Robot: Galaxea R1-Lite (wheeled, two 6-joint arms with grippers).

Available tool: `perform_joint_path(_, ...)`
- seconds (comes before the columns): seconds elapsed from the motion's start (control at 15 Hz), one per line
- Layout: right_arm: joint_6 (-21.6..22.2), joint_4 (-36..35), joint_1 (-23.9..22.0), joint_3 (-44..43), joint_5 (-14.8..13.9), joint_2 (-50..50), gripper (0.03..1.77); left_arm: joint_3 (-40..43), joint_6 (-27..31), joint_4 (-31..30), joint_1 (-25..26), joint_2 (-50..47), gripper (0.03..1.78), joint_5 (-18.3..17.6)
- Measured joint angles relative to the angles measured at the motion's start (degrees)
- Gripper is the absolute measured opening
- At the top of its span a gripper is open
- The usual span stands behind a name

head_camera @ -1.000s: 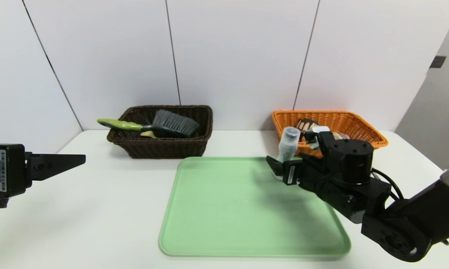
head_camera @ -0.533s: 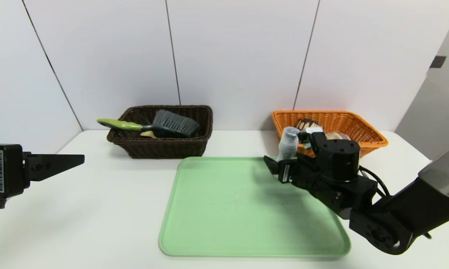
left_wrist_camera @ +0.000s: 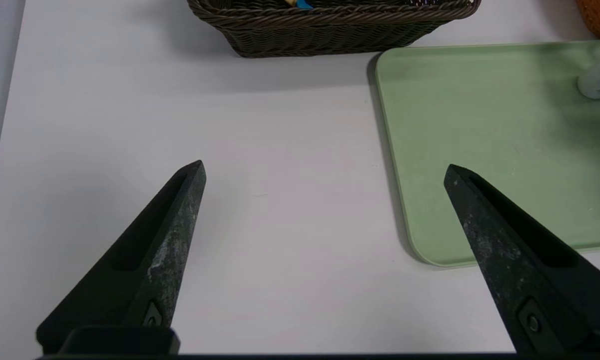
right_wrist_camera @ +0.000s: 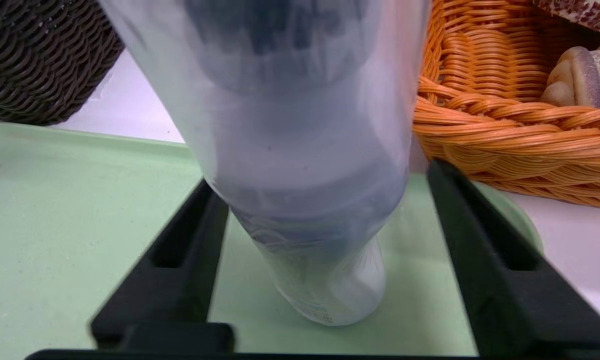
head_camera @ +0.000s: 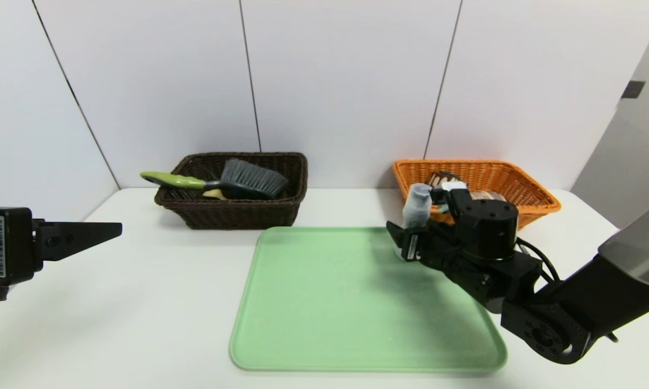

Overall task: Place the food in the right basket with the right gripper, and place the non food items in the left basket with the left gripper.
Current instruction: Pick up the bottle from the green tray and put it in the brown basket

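Head view: white bottle (head_camera: 417, 202) upright at the green tray's (head_camera: 356, 302) far right corner. Right gripper (right_wrist_camera: 322, 174) around it, unclenched, jaws apart; uneven first contact could topple the narrow bottle against the orange basket (right_wrist_camera: 509, 122). Left gripper (left_wrist_camera: 324, 162) idle, spread, above the counter (head_camera: 156, 324) left of the tray.

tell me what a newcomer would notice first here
Probably the green tray in the middle of the table, with the pale bottle standing near its far right corner between the jaws of the right claw. Next, the bright orange basket behind that corner, and the brush lying in the dark basket at far left.
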Motion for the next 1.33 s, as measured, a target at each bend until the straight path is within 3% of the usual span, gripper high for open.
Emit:
perform_joint_path(0.27,0.17,-0.06,0.28,0.05,0.09,-0.22,0.78,0.06,-0.06,0.0,0.0,-0.06,1.69,0.0)
perform_joint_path(0.33,0.22,-0.26,0.37,0.13,0.09,-0.38,0.58,0.09,-0.09,0.01,0.0,-0.13,1.69,0.0)
perform_joint_path(0.73,1.49,0.13,1.13,0.48,0.05,-2.85,0.57,0.49,-0.17,0.11,0.0,-0.88,1.69,-0.02)
perform_joint_path(1.0,2.4,3.11,4.88,-0.09,0.24,-5.78,0.57,0.69,-0.17,0.17,0.0,-1.49,1.69,-0.02)
perform_joint_path(1.2,4.72,5.78,8.24,-4.39,1.23,-7.63,0.57,0.83,-0.17,0.43,0.0,-1.96,1.69,0.0)
perform_joint_path(1.33,5.13,9.03,10.01,-9.97,3.55,-8.53,0.57,1.13,-0.17,0.45,0.0,-2.23,1.69,0.0)
